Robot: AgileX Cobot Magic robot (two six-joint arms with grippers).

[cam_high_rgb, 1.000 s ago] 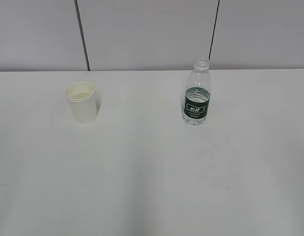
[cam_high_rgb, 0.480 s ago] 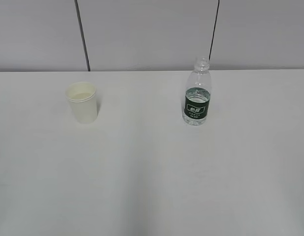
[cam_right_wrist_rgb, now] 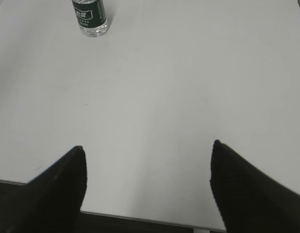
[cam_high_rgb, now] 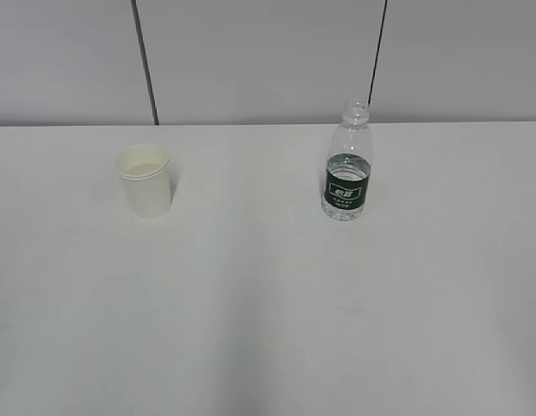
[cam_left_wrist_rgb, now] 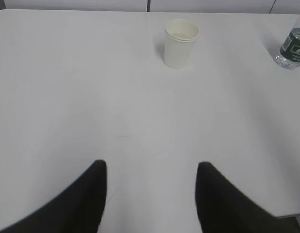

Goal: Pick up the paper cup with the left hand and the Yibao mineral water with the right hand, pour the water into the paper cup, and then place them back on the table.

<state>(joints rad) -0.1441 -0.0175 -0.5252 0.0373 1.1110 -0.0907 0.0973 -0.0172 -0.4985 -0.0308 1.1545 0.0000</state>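
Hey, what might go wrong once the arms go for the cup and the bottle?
The clear plastic bottle with the dark green label has no cap, so a knock from the jaws could spill it. The off-white paper cup is thin and could crush under a hard squeeze. It seems to be empty.

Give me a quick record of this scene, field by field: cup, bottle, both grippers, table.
paper cup: upright on the table, left side, untouched
Yibao mineral water: upright, uncapped, right of the cup, apart from it
left gripper: open, empty, well short of the cup
right gripper: open wide, empty, far from the bottle
table: white
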